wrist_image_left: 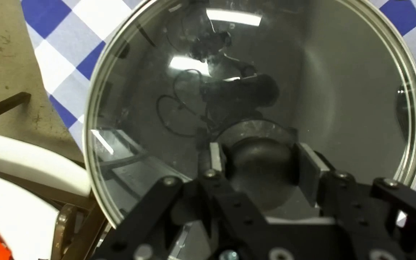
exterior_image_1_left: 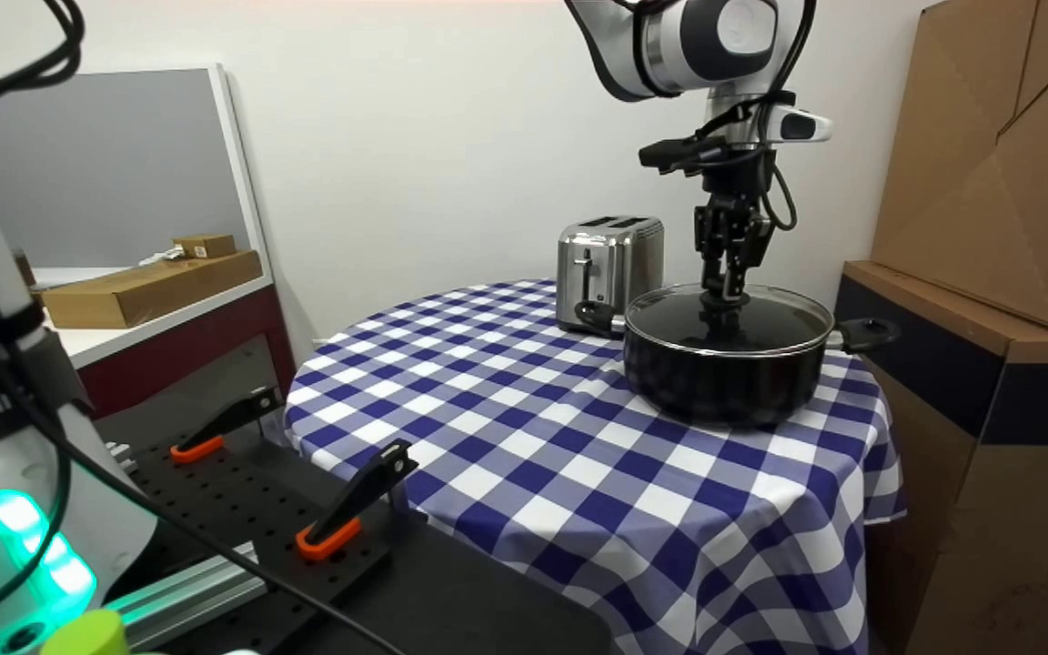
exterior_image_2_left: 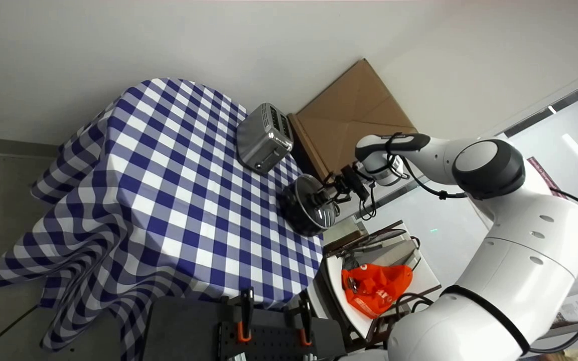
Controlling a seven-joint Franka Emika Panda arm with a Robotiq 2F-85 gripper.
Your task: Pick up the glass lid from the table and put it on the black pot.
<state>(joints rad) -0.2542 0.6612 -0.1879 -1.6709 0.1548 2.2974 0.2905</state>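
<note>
The glass lid (exterior_image_1_left: 783, 318) lies on top of the black pot (exterior_image_1_left: 720, 391), its rim along the pot's rim, with no visible gap. The lid (exterior_image_2_left: 305, 188) and the pot (exterior_image_2_left: 290, 210) also show in an exterior view. The pot stands on the checkered table (exterior_image_1_left: 488, 414). My gripper (exterior_image_1_left: 726, 289) points down at the lid's centre. In the wrist view, the fingertips of my gripper (wrist_image_left: 260, 159) stand at both sides of the black knob (wrist_image_left: 262, 173) and appear to touch it. The lid's glass (wrist_image_left: 356, 108) fills most of that view. The pot's inside is dark behind it.
A silver toaster (exterior_image_1_left: 609, 273) stands beside the pot. The pot's handles stick out at both sides, one (exterior_image_1_left: 868, 334) towards the stacked cardboard boxes (exterior_image_1_left: 988, 455). A black workbench with orange clamps (exterior_image_1_left: 351, 509) adjoins the table. A chair with an orange bag (exterior_image_2_left: 377, 288) stands nearby.
</note>
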